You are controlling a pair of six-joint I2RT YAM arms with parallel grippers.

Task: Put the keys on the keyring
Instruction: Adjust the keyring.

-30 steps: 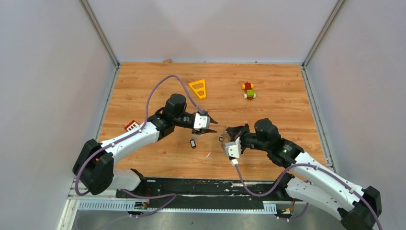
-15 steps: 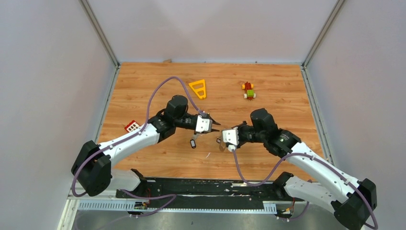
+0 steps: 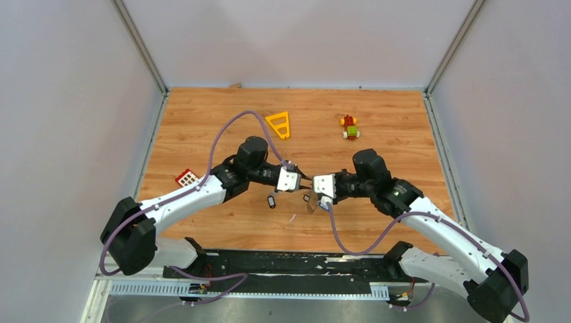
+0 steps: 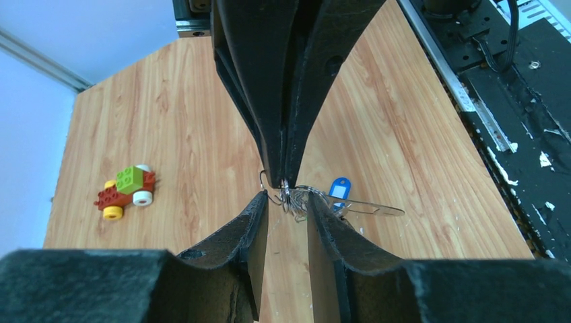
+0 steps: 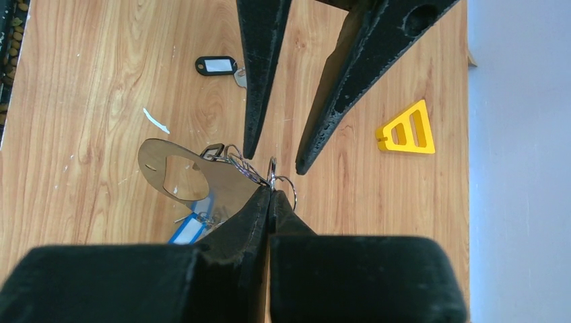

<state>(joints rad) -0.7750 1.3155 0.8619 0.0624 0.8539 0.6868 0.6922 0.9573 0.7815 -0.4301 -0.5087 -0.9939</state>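
Note:
My right gripper (image 3: 312, 189) is shut on a small wire ring (image 5: 273, 176) of the keyring bunch. The large silver keyring loop (image 5: 176, 176) hangs from it, and a blue-tagged key (image 5: 189, 230) lies loose on the table beneath. In the left wrist view the bunch (image 4: 297, 199) sits at my fingertips. My left gripper (image 4: 287, 200) is open, with its jaws on either side of the right gripper's tip and the rings. A black-tagged key (image 3: 272, 200) lies loose on the table below the left gripper, and also shows in the right wrist view (image 5: 217, 65). I see no green tag.
A yellow plastic triangle frame (image 3: 279, 124) and a red-green-yellow toy block figure (image 3: 349, 127) lie at the back of the table. A small red-and-white block (image 3: 187, 178) lies left of the left arm. Grey walls close in the wooden table on three sides.
My right gripper has carried the keyring up and to the left, to the left gripper's tips. The left gripper has shifted slightly right. The black-tagged key has not moved.

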